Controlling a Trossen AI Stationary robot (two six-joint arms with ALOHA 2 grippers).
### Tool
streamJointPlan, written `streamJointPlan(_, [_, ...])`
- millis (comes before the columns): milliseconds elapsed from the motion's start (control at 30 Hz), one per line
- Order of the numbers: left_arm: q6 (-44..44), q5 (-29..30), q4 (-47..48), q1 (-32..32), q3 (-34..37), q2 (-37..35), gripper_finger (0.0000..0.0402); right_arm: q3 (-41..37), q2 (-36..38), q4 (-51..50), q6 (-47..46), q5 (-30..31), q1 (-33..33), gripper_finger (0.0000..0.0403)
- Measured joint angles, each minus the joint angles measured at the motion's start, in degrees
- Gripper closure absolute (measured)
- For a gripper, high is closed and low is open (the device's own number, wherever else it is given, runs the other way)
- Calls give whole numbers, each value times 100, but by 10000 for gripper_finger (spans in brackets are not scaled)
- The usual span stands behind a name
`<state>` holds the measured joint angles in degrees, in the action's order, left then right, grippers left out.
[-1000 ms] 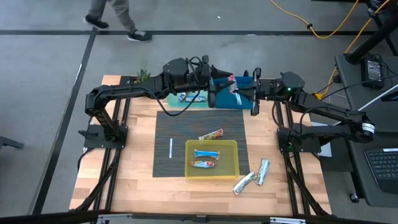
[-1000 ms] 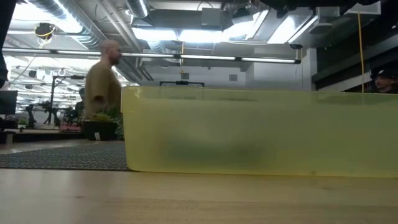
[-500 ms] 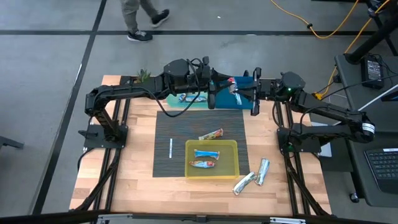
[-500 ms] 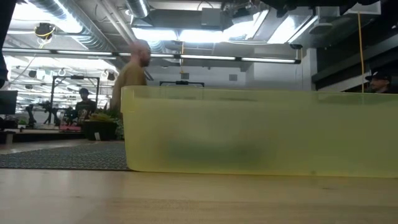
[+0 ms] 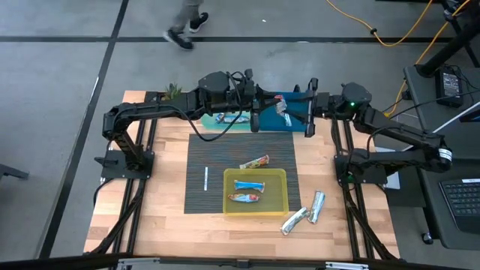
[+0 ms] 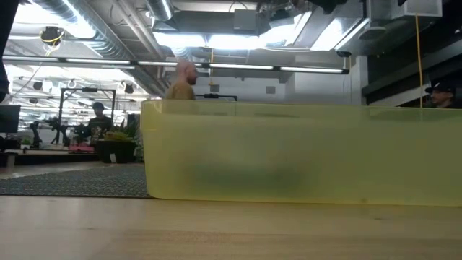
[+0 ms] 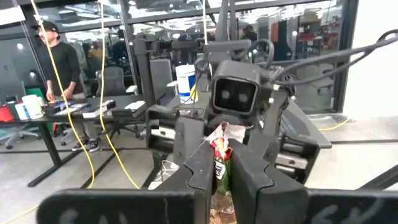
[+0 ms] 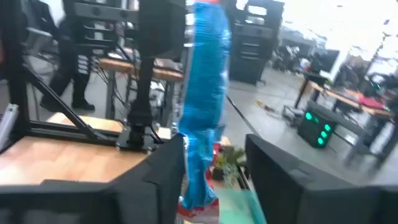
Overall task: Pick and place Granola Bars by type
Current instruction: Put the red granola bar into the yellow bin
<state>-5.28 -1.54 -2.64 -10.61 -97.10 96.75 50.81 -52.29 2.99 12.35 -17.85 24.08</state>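
Being pinched at one crinkled end by the left tool, whose fingers are pressed together on it, is a granola bar held up in the air. In the right wrist view the same bar is being shown as a blue wrapper standing on end between the fingers of the right tool, which are spread apart, one finger just beside the wrapper and the other clear of it. In the high view both tools are being held nose to nose at the upper centre of the frame, with the bar between them above the far edge of the desk.

Just left of that meeting point, two more bars are being carried by a teal tray. Lower down, at centre frame, an orange-brown bar is lying on a dark mat, with a thin white stick to its lower left. Below it, a yellow bin is holding a blue bar and an orange-brown one. At lower right, two silver bars are lying on bare wood near the bin.
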Motion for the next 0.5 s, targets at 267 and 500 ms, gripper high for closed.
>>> streamJointPlan(267, [-46,2,-2,0,0,0,377,757,18,-1530,436,717,0,156])
streamJointPlan(500, [-22,2,590,45,0,-27,377,1012,597,-2770,643,1400,0,157])
